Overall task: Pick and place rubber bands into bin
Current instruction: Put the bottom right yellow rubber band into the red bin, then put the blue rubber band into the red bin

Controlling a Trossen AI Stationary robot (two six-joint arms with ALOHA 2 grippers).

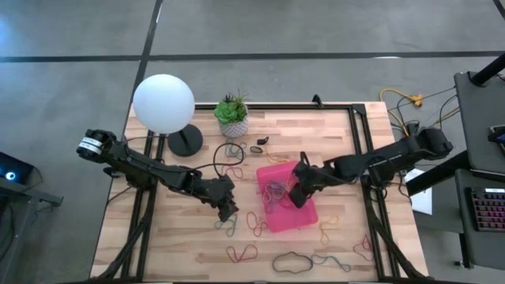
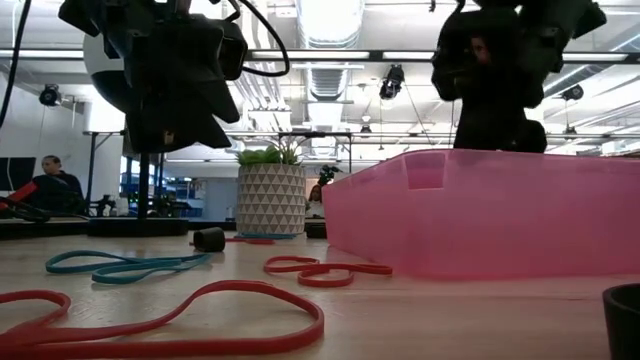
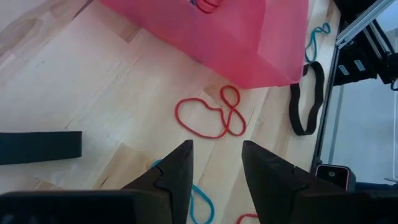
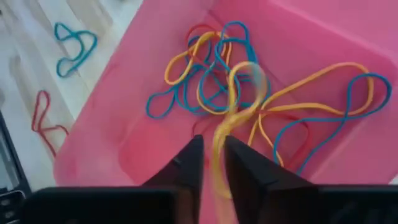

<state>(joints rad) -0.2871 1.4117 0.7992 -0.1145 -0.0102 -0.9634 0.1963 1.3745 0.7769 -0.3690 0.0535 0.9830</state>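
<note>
- The right gripper [image 4: 212,163] is shown above the pink bin [image 1: 306,218], over its right half in the high view; its fingers [image 4: 186,163] stand slightly parted, with a yellow rubber band [image 4: 233,109] hanging between them — blurred, so whether it is gripped cannot be told.
- Inside the bin a tangle of rubber bands [image 4: 217,68] in blue, yellow and red is seen lying on the floor of the tray; a further yellow and blue pair [image 4: 348,93] lies beside it.
- The left gripper [image 3: 216,167] is held above the wooden table [image 1: 181,237], just left of the bin; its fingers are spread apart and nothing is seen between them.
- Ahead of the left gripper's fingertips a red rubber band [image 3: 211,115] lies on the table near the bin's corner, and a teal band [image 3: 200,202] is partly covered by the fingers.
- A black band [image 3: 306,99] is seen beside the bin's edge — flat on the wood.
- In the low view a red band [image 2: 170,315] and a teal band [image 2: 125,265] lie in the foreground, with the bin's wall [image 2: 500,215] to their right.
- More bands are scattered along the table's near edge [image 1: 292,260].
- A potted plant [image 1: 233,114] and a white globe lamp [image 1: 163,102] are placed at the far side of the table.
</note>
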